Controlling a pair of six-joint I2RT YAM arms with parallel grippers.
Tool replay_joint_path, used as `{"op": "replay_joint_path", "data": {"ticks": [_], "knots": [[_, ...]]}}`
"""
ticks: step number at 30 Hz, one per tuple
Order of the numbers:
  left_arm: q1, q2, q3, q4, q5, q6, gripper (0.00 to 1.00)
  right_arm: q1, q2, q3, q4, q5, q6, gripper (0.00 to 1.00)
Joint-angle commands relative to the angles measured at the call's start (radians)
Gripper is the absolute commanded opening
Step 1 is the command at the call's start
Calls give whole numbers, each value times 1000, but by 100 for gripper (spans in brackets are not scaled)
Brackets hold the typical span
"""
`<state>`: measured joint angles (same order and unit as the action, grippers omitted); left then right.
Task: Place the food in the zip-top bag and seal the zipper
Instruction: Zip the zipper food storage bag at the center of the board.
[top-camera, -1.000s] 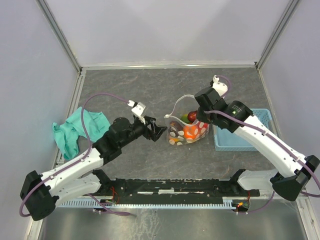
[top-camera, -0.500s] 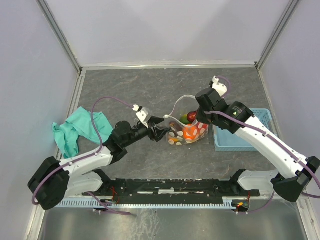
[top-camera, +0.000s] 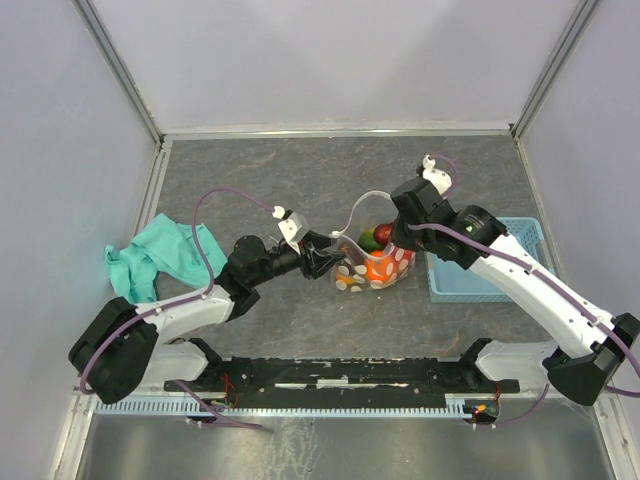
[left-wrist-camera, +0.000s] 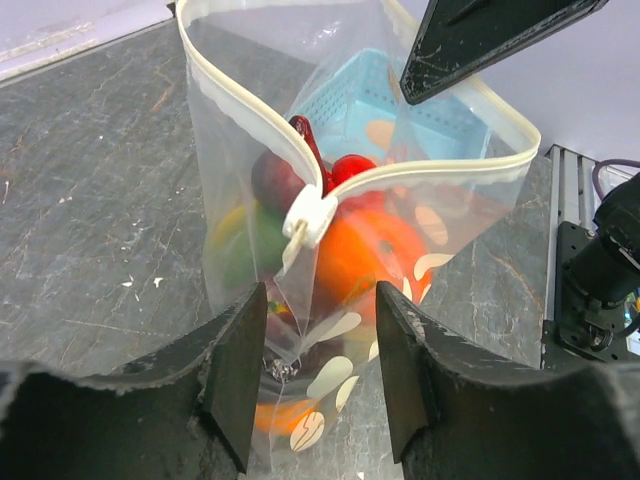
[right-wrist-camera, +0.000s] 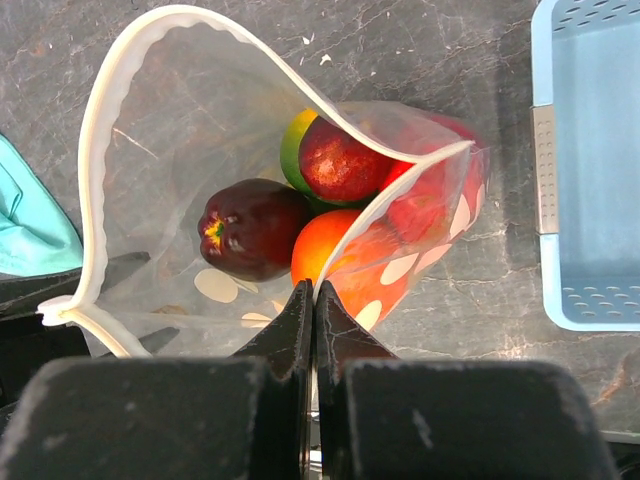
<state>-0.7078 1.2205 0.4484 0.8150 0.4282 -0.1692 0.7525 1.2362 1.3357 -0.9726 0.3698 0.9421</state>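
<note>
The zip-top bag (top-camera: 375, 262) stands open in the middle of the table, clear with white dots, holding the food (right-wrist-camera: 330, 190): dark purple, red, orange and green pieces. Its whitish zipper (right-wrist-camera: 100, 130) runs round the open mouth, and the white slider (left-wrist-camera: 310, 215) sits at the near corner in the left wrist view. My right gripper (right-wrist-camera: 314, 295) is shut on the bag's rim at its right end. My left gripper (left-wrist-camera: 320, 350) is open, its fingers (left-wrist-camera: 240, 370) either side of the bag's left corner, below the slider.
A blue plastic basket (top-camera: 490, 262) sits right of the bag. A teal cloth (top-camera: 150, 255) lies at the left wall. Grey walls enclose the table on three sides.
My left gripper has moved right up to the bag's left corner. The right gripper has kept its hold, barely moving.
</note>
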Motion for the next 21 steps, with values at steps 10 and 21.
{"op": "replay_joint_path", "data": {"ticks": [10, 21], "knots": [[11, -45, 78, -18, 50, 111, 7, 1, -49, -7, 42, -3, -41, 2], [10, -231, 57, -287, -17, 230, 3, 1, -109, -9, 70, 62, -171, 29]]}}
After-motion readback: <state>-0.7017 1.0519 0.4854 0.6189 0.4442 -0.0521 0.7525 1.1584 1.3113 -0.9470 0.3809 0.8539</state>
